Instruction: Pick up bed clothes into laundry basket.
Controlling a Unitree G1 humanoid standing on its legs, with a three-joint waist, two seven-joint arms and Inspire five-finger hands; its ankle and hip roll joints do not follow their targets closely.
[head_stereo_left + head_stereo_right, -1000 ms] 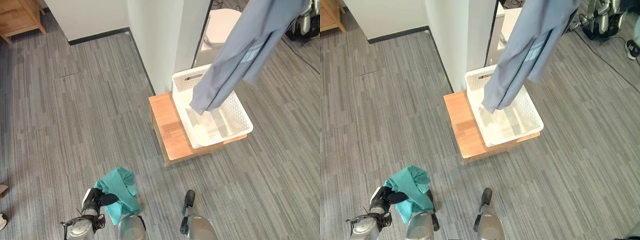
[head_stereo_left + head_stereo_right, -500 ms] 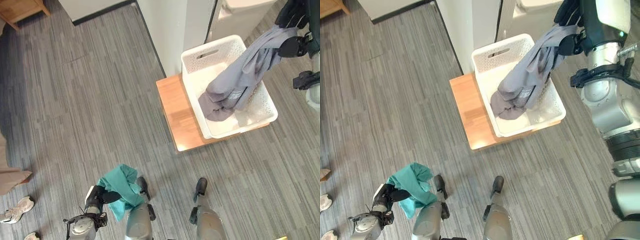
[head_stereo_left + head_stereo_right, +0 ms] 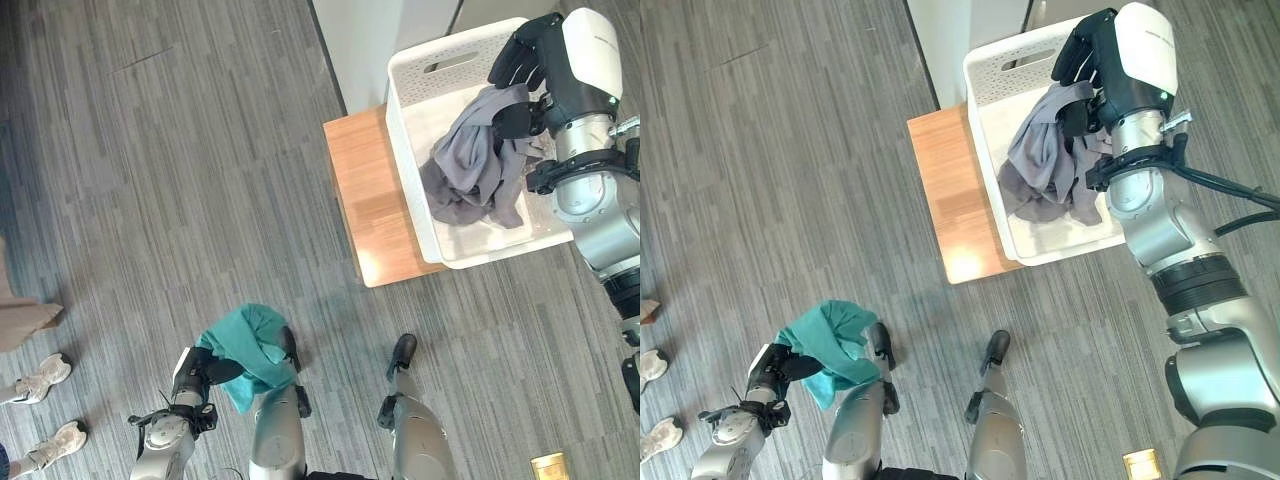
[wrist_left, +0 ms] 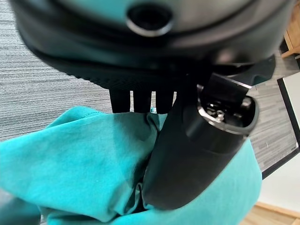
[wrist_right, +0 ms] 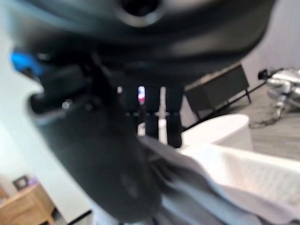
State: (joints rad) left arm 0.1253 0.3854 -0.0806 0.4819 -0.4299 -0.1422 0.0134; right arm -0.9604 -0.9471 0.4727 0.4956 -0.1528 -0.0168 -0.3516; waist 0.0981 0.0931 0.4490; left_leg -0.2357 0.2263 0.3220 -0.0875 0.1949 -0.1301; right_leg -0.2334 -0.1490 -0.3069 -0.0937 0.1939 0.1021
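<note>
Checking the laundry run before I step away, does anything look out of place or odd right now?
Nothing stands out. The grey garment lies bunched in the white basket, right robot hand pinching its top; the left robot hand holds a teal cloth.

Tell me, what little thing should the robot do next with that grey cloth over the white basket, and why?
Probably open the right hand and let go. The grey cloth already lies mostly piled inside the white basket, with only its top still pinched by that hand just above the rim. The left hand holds a teal cloth low by the floor, likely next for the basket.
</note>
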